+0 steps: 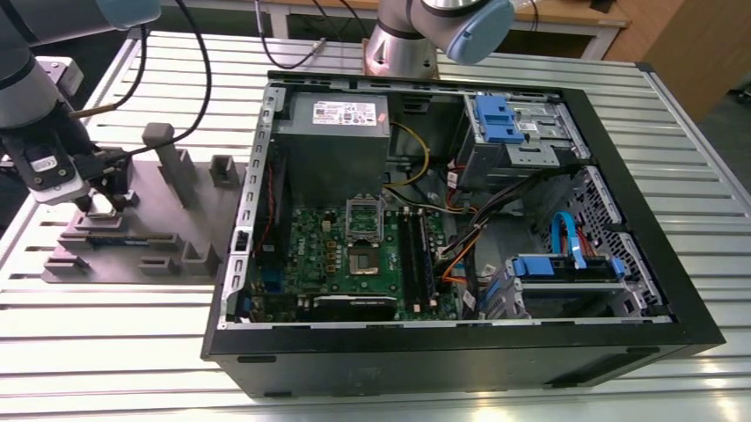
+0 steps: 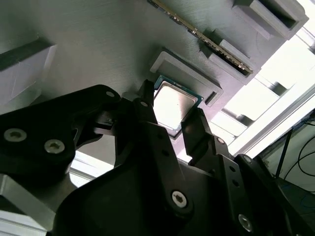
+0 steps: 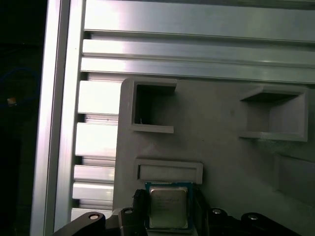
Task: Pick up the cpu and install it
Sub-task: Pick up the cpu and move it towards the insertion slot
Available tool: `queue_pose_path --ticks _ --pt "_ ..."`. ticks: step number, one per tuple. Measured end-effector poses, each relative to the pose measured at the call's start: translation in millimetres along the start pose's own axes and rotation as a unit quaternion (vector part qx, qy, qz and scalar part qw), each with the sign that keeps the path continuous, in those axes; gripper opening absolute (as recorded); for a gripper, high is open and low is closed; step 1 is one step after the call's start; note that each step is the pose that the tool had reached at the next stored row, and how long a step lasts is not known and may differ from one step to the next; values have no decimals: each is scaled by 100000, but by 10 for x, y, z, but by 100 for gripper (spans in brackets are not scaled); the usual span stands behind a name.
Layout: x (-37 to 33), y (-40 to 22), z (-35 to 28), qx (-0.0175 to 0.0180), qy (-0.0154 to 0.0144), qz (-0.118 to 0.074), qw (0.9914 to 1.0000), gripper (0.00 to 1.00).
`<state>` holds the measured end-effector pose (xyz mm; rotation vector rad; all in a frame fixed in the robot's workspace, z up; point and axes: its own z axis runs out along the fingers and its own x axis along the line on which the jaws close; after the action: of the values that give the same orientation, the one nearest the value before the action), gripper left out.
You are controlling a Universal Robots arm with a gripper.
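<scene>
The cpu [image 3: 168,206], silver top up, sits clamped between the two black fingers [image 3: 139,209] of your pincer [image 3: 168,216], which press on its opposite edges in both wrist views. It hangs just above the grey parts tray [image 3: 221,162], beside a raised rectangular frame [image 3: 170,172] on that tray. In the second wrist view, a long memory stick [image 2: 206,37] stands in a slot of the tray beyond the chip. In the exterior view, your pincer [image 1: 100,207] is over the tray at that view's left, on the slatted metal table [image 1: 105,325], well apart from the open computer case [image 1: 470,356] and its motherboard socket [image 1: 364,237].
</scene>
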<state>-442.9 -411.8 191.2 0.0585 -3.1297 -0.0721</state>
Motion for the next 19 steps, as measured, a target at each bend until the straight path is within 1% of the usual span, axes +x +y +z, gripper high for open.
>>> queue_pose_path --ticks 2,8,19 --pt "1 1 -18 3 9 0 100000 47" --pt "1 1 -37 6 13 1 100000 47" --pt "2 5 -113 6 12 1 100000 47"
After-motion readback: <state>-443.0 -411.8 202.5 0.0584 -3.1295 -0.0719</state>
